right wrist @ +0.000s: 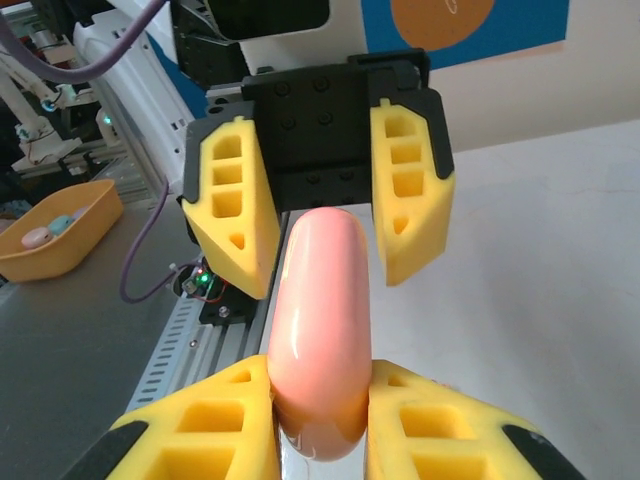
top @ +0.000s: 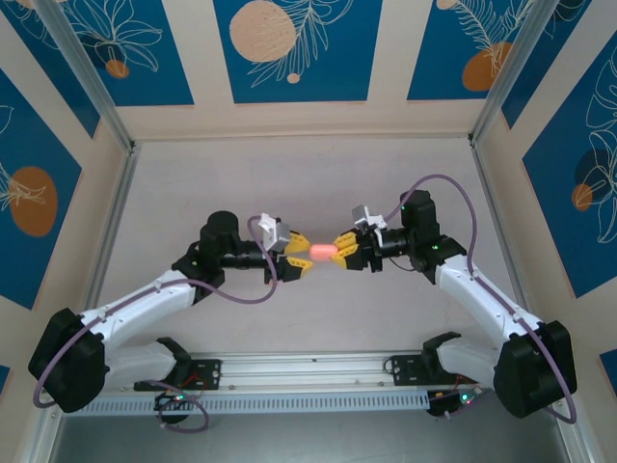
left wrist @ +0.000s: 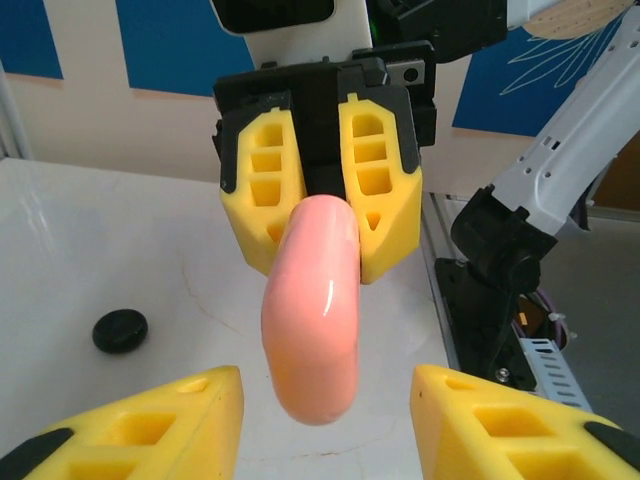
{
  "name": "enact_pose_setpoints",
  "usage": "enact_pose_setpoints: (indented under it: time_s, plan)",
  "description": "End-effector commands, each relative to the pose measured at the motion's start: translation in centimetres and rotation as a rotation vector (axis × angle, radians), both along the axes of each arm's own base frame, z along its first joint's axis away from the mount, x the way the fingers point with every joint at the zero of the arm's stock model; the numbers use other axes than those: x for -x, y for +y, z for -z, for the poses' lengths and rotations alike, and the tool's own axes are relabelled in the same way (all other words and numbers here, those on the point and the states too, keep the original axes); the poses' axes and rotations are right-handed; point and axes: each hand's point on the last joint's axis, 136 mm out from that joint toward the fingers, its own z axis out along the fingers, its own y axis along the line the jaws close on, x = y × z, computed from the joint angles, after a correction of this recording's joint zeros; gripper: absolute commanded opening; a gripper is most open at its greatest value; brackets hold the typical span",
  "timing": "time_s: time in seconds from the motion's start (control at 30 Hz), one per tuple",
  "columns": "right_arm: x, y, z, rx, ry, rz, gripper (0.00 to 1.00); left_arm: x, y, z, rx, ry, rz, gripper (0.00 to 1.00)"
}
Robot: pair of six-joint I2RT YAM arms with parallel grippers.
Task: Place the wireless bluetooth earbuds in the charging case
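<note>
The charging case (top: pixel 324 251), a glossy salmon-pink pebble, hangs above the table middle between both arms, lid closed. My right gripper (right wrist: pixel 320 400) is shut on one end of it, both yellow pads pressed against its sides. From the opposite side, my left gripper (left wrist: pixel 325 400) stands open around the case's (left wrist: pixel 310 320) free end, with a gap showing on each side of it. In the top view the left gripper (top: pixel 301 255) and right gripper (top: pixel 343 251) face each other tip to tip. The earbuds are out of view.
A small black round object (left wrist: pixel 120 331) lies on the white table to the left of the case. A yellow bin (right wrist: pixel 58 235) with pastel items sits off the table, past the rail. The aluminium rail (top: pixel 308 371) runs along the near edge.
</note>
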Motion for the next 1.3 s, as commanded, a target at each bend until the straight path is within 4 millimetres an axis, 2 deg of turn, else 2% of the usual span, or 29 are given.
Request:
enact_pose_setpoints:
  time_s: [0.0,0.3,0.63,0.7,0.9,1.07,1.27]
  plan:
    - [0.8,0.4,-1.6,-0.039,-0.059,-0.064,0.22,0.5,0.1,-0.4,0.026,-0.004,0.042,0.45]
    - [1.2,1.1,-1.8,-0.044,-0.056,-0.109,0.22,1.1,0.1,-0.7,0.043,-0.003,0.075,0.40]
    - [0.9,1.5,-1.8,-0.039,-0.059,-0.112,0.22,1.4,0.1,-0.7,0.042,-0.005,0.093,0.26]
    - [0.8,1.5,-1.7,-0.031,-0.057,-0.102,0.26,1.2,0.3,-0.6,0.033,-0.016,0.077,0.24]
    - [-0.4,0.7,-1.6,0.062,-0.069,0.029,0.46,0.2,1.0,0.7,-0.060,-0.084,-0.017,0.19]
    - [-1.2,0.3,-0.9,0.217,-0.135,0.120,0.51,-0.3,1.7,2.0,-0.161,-0.136,-0.055,0.18]
    - [-0.9,2.1,0.0,0.365,-0.200,0.071,0.52,-0.4,2.0,2.9,-0.212,-0.157,-0.066,0.18]
